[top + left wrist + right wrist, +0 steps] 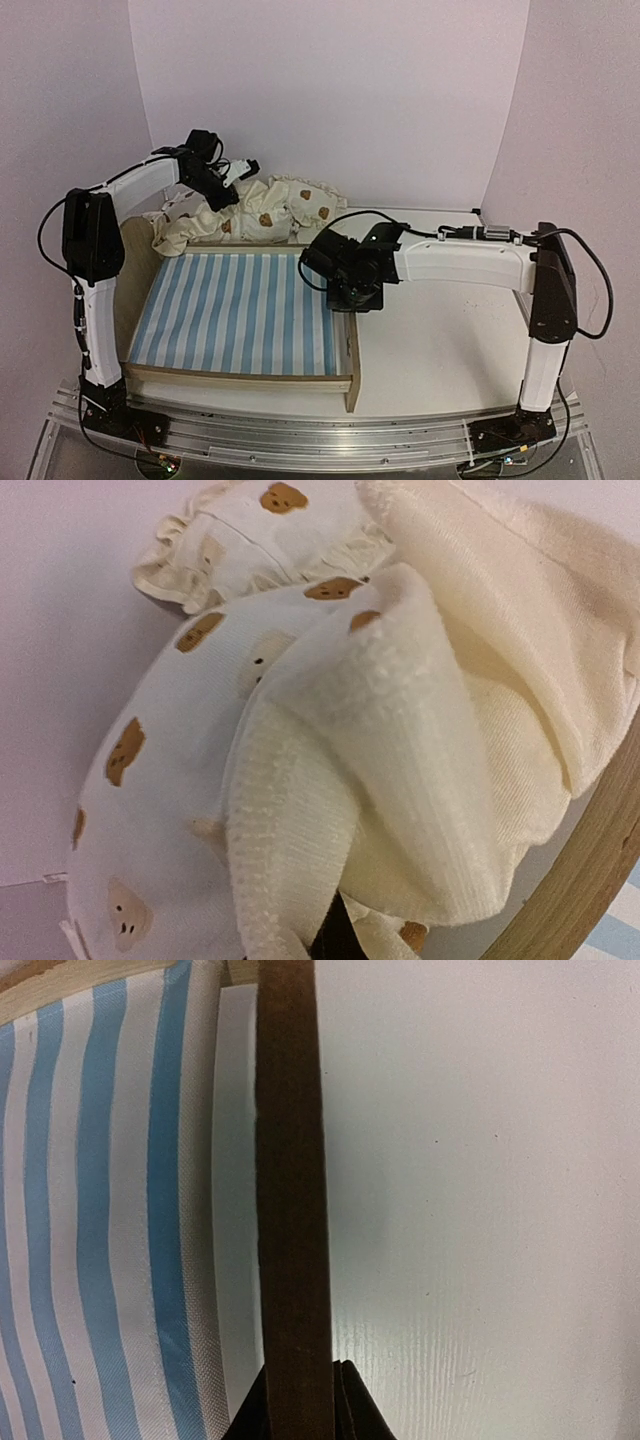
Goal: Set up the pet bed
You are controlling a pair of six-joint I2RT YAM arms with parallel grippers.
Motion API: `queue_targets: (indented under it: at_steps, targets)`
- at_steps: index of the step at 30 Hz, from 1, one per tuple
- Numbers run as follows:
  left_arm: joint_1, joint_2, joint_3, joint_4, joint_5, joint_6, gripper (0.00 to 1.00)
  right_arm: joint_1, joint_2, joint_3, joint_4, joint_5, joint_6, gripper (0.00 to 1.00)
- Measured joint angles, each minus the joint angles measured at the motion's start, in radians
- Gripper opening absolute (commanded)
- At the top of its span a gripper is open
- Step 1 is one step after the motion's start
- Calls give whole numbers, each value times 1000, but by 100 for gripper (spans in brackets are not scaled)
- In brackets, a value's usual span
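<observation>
Slippage is the main hazard. The left gripper [232,185] has its fingers pressed together on a fold of the duvet [270,212], heaped at the far end of the pet bed [240,378]. If that fold pulls free, the cloth drops. The right gripper [356,296] pinches the end board [290,1210]; a snag could tilt the frame.

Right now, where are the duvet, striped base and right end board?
duvet [270,212], top external view, crumpled middle.
striped base [235,310], top external view, centre.
right end board [292,1210], right wrist view, top edge.
</observation>
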Motion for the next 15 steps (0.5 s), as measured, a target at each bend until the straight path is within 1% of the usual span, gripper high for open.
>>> queue_targets:
  at_steps: [3,6,9,15]
  targets:
    - [-4,-24,87,29,29,-47,0,8,-50,-69,4,19,19,8]
    - [-8,-86,142,78,55,-83,0,2,-112,-148,-7,54,45,6]
    - [-10,-163,191,137,86,-114,0,-28,-195,-230,-32,72,46,4]
    - [-25,-264,352,278,181,-186,0,-119,-345,-343,-80,86,30,1]
